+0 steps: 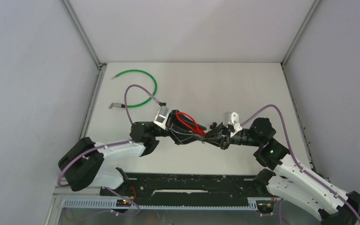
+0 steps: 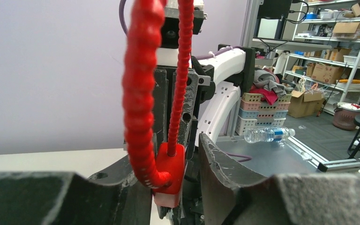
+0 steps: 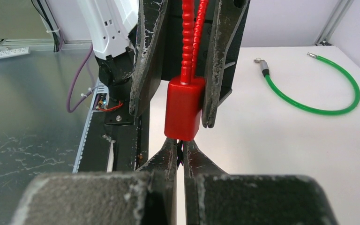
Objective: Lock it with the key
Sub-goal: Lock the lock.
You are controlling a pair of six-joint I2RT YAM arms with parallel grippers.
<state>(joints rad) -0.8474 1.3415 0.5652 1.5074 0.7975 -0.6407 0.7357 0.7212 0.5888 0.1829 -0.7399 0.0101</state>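
The red lock [image 3: 183, 105] hangs upright above the table, its ribbed red cable loop [image 2: 140, 93] rising from the body [image 2: 171, 168]. My left gripper [image 2: 168, 159] is part open around the lock body, and its fingers [image 3: 145, 70] stand on both sides in the right wrist view. My right gripper [image 3: 183, 146] is shut on the key [image 3: 182, 152], a thin dark sliver between the tips, right at the lock's underside. From above, the left gripper [image 1: 180, 127] and the right gripper [image 1: 211, 137] meet mid-table with the red loop [image 1: 187, 121] between them. How far the key sits in the lock is hidden.
A green cable [image 1: 140, 86] with metal ends lies on the white table [image 1: 243, 89] at the back left, and it also shows as the green cable [image 3: 318, 89] in the right wrist view. Grey walls enclose the table. The black base rail [image 1: 187, 180] runs along the near edge.
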